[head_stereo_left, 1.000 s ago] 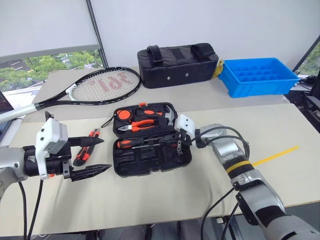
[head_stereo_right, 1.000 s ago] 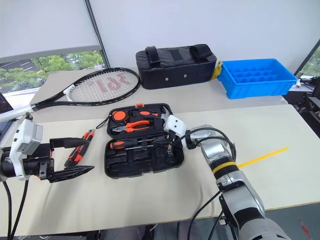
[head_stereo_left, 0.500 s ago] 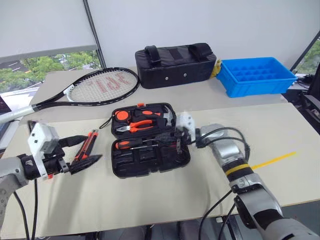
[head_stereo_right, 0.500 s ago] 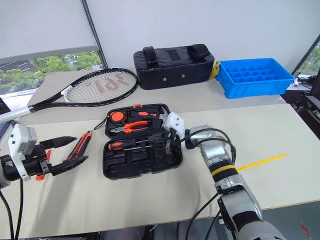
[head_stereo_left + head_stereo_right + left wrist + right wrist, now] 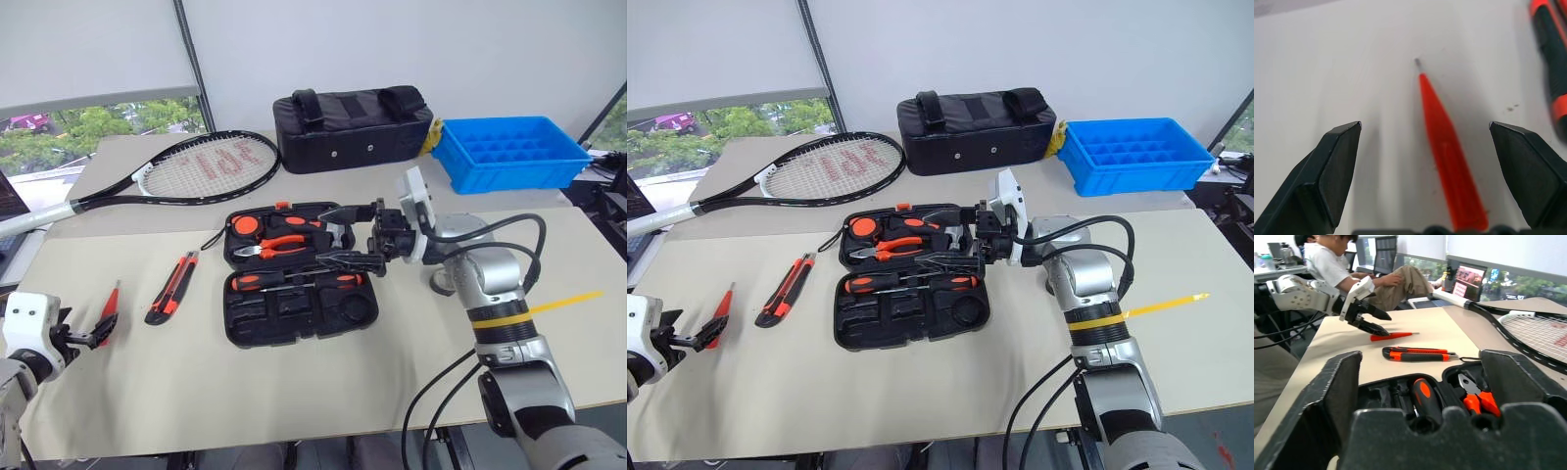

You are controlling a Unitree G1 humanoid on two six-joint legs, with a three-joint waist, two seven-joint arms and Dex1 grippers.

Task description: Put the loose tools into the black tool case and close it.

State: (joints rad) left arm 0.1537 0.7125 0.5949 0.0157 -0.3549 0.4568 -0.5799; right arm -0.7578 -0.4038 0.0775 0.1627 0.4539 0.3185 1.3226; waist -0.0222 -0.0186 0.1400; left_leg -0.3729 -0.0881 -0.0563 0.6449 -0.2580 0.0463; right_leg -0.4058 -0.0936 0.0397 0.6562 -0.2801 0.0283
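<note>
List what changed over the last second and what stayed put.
The right gripper lifted off the lower tray of the black tool case, its jaws now open, leaving a screwdriver there. The left gripper swung out and down to the thin orange screwdriver, jaws open astride it. Utility knife, racket, bag and blue bin stayed.

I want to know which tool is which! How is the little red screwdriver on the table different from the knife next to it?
The screwdriver is thin, all orange-red and tapers to a small metal tip; the knife is thicker, longer and orange with black. The screwdriver lies between the open fingers of the left gripper; the knife lies apart from it, nearer the case. Both rest loose on the table, outside the case.
</note>
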